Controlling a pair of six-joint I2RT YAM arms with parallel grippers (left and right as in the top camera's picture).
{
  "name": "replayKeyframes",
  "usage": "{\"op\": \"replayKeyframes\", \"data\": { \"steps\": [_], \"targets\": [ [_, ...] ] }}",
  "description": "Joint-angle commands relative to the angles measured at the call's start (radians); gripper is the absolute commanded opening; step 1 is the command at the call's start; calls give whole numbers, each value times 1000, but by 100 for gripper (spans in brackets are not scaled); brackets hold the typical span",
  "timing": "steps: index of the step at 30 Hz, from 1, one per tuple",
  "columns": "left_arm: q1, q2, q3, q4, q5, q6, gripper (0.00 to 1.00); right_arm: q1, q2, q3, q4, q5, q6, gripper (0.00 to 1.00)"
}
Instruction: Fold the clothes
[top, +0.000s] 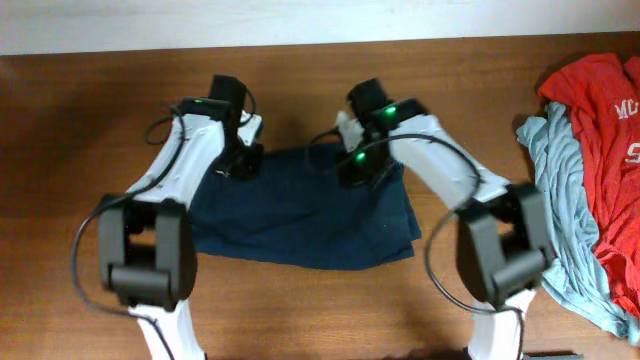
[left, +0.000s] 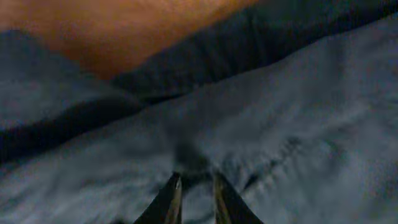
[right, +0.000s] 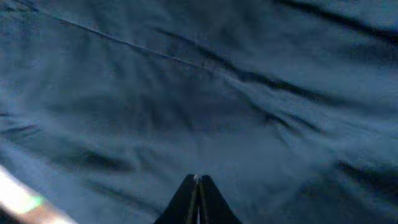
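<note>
Count on the bench (top: 80, 120): three garments. One navy blue garment (top: 300, 215), centre. One red tee (top: 610, 110), far right. One grey-blue garment (top: 560, 190), right, beside the tee. My arms: two, left arm (top: 165, 190) and right arm (top: 450, 170).
</note>
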Motion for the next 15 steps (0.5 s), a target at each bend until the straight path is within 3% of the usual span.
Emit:
{"op": "replayKeyframes", "data": {
  "steps": [1, 4, 11, 15],
  "targets": [
    [7, 94, 6, 4, 10, 44, 15, 23, 94, 6, 24, 50, -30, 7],
    [7, 129, 6, 2, -12, 42, 13, 21, 142, 6, 18, 75, -29, 6],
    [14, 135, 6, 24, -278, -49, 14, -46, 177, 6, -33, 323, -15, 5],
    [50, 135, 6, 39, -352, -87, 14, -121, 177, 6, -61, 389, 30, 6]
  ]
}}
